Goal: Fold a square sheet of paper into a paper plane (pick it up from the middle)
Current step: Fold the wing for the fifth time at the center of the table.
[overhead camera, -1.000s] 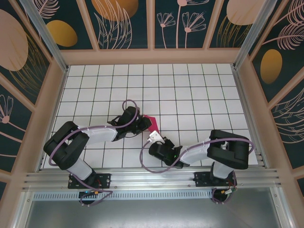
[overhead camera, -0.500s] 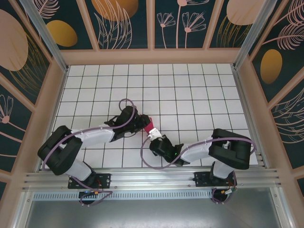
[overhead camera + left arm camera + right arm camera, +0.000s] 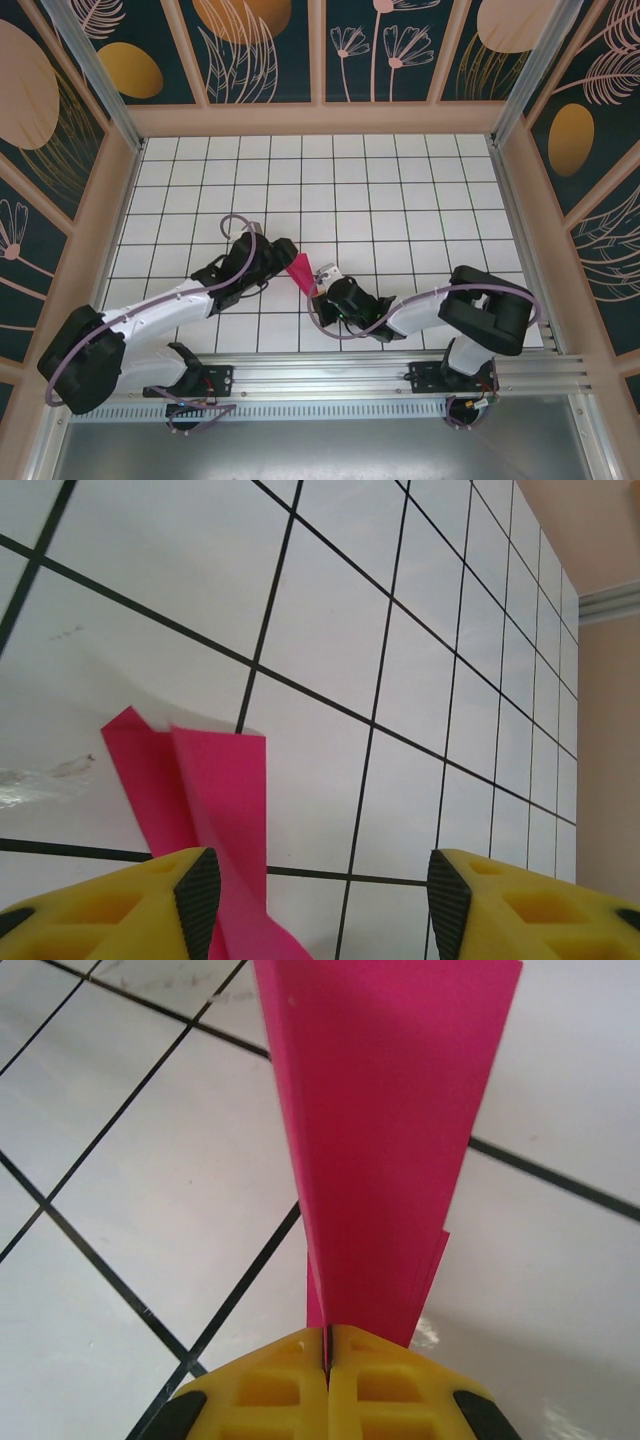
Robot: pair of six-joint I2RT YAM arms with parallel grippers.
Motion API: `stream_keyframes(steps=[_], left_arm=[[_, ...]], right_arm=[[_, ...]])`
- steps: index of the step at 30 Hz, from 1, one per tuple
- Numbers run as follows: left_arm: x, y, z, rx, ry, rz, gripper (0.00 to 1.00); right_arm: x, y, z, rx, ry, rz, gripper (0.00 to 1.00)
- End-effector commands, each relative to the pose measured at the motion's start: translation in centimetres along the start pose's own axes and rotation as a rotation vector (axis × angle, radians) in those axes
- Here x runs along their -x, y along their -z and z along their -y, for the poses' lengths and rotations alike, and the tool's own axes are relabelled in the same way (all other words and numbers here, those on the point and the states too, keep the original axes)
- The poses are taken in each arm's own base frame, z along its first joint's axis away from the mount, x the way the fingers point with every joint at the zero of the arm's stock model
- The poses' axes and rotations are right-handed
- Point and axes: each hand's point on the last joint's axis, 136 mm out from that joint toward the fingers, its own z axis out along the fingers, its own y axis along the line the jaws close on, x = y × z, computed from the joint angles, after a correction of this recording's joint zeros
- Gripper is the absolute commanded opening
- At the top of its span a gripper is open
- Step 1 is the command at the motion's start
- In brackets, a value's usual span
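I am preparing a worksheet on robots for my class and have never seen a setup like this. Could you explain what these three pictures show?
The left arm and the right arm are robot arms bolted at the near edge of a white tiled table. The overhead picture looks down from above and behind them. The other two come from a small camera on each wrist, so each shows its own gripper at the bottom edge. The left gripper is open, and the folded pink paper passes through the gap close to one jaw. The right gripper is shut on the paper's narrow end.

the paper plane [image 3: 299,269] stands between left tool [image 3: 320,882] and right tool [image 3: 328,1346].
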Motion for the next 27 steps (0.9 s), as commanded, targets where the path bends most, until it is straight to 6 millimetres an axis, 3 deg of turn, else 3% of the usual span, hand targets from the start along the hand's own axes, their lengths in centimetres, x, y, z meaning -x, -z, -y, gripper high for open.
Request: stream_keyframes(steps=[1, 14, 27], left_arm=[[0.1, 0.6, -0.9, 0.015, 0.008, 0.023, 0.59], [-1.6, 0.5, -0.7, -0.079, 0.031, -0.041, 0.54], [-2.0, 0.5, -0.8, -0.085, 0.042, -0.057, 0.53]], right_arm=[[0.7, -0.4, -1.2, 0.086, -0.096, -0.004, 0.00], [-0.9, -1.2, -1.3, 0.201, -0.371, -0.087, 0.00], [-2.5, -1.5, -0.2, 0.158, -0.447, -0.130, 0.00]])
